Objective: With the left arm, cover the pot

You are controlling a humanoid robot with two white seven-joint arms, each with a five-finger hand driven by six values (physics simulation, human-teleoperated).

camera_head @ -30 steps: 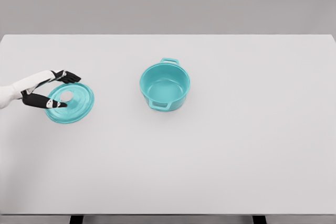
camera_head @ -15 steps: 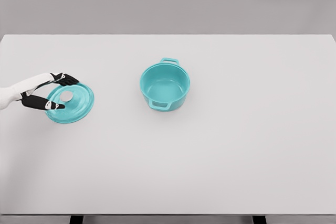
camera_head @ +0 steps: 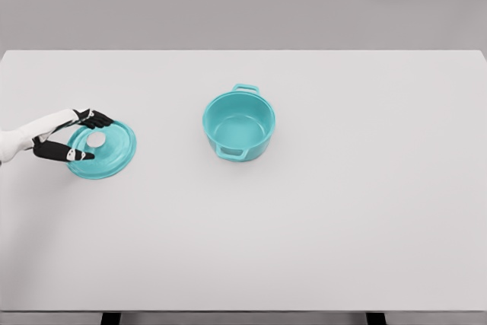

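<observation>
A teal lid (camera_head: 106, 154) with a pale round knob (camera_head: 97, 139) lies flat on the white table (camera_head: 319, 218) at the left. My left hand (camera_head: 91, 138) reaches in from the left edge over the lid's left part. Its dark fingers (camera_head: 94, 119) lie behind the knob and the thumb lies in front of it. The fingers are spread, and I see no grip on the lid. The teal pot (camera_head: 239, 125) stands uncovered near the table's middle, to the right of the lid, with one handle toward the back and one toward the front. The right arm is out of sight.
Only the lid and the pot are on the white table. A plain grey wall stands behind the table's far edge.
The hand's upper fingers have come down and drawn in toward the knob, narrowing the gap to the thumb. The lid and pot have not moved.
</observation>
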